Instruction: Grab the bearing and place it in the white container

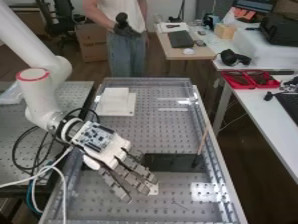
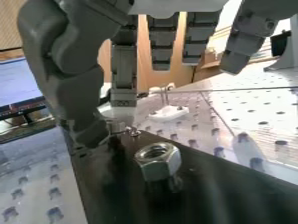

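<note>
The hand [image 1: 106, 145] is over the bench at the near-left end of the dark block, its fingers extended and open. In the wrist view the hand [image 2: 124, 70] has straight fingers, and its thumb hangs beside the dark block [image 2: 206, 192]. A small shiny metal part [image 2: 116, 127] sits by the thumb's tip, partly hidden; whether it is the bearing I cannot tell. A hex nut [image 2: 158, 161] stands on the block. Farther up the bench lies a white, square, shallow thing [image 1: 116, 104], possibly the white container.
A thin wooden stick [image 1: 202, 142] leans by the block's right end. A small white piece [image 1: 153, 189] lies at the fingertips; a white piece with pins [image 2: 169, 113] rests on the perforated plate. Raised rails [image 1: 210, 135] edge the bench, and cables [image 1: 50, 169] hang at its left.
</note>
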`<act>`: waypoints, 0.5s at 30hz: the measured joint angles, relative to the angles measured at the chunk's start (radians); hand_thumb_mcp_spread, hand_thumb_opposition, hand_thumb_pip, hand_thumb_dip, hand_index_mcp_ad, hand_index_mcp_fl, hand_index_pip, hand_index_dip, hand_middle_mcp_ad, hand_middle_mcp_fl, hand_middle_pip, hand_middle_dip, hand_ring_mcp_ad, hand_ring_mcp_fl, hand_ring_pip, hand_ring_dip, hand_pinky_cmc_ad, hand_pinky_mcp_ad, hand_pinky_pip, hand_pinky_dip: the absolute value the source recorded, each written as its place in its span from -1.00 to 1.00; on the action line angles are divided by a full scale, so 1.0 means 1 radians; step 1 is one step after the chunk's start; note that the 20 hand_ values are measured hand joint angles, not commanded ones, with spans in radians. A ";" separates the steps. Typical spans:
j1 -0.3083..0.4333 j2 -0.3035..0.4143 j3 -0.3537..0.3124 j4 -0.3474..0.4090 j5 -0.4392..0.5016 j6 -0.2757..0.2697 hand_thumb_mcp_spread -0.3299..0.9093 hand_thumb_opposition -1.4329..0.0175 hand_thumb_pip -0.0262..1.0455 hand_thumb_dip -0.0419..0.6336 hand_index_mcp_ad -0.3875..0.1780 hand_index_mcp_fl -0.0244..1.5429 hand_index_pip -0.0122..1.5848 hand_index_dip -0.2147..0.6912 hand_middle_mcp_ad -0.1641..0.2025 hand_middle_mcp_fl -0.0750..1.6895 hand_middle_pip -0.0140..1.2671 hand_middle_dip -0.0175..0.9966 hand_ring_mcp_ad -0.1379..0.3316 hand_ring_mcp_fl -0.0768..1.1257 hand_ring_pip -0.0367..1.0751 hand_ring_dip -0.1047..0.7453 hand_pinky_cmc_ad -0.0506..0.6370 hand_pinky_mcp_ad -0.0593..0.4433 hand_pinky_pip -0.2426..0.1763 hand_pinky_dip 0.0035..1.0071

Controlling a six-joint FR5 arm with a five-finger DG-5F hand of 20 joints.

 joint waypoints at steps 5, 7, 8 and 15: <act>0.001 0.022 -0.003 0.005 -0.003 -0.010 0.26 -0.17 0.08 0.01 0.01 -0.65 0.79 -0.06 0.28 -0.85 -0.78 -0.57 0.07 -0.85 -0.74 -0.53 0.19 0.34 -0.05 -0.66; 0.003 0.034 -0.005 0.008 -0.007 -0.014 0.27 -0.17 0.04 0.01 0.01 -0.63 0.79 -0.06 0.26 -0.85 -0.78 -0.57 0.07 -0.85 -0.74 -0.53 0.19 0.35 0.03 -0.65; 0.003 0.038 -0.005 0.008 -0.008 -0.016 0.26 -0.17 0.04 0.01 0.01 -0.63 0.79 -0.06 0.26 -0.85 -0.78 -0.57 0.07 -0.85 -0.74 -0.53 0.19 0.35 0.03 -0.65; 0.021 0.123 -0.019 0.007 -0.040 -0.075 0.26 -0.17 0.04 0.01 0.01 -0.63 0.79 -0.06 0.26 -0.85 -0.77 -0.57 0.07 -0.85 -0.74 -0.53 0.19 0.35 0.03 -0.65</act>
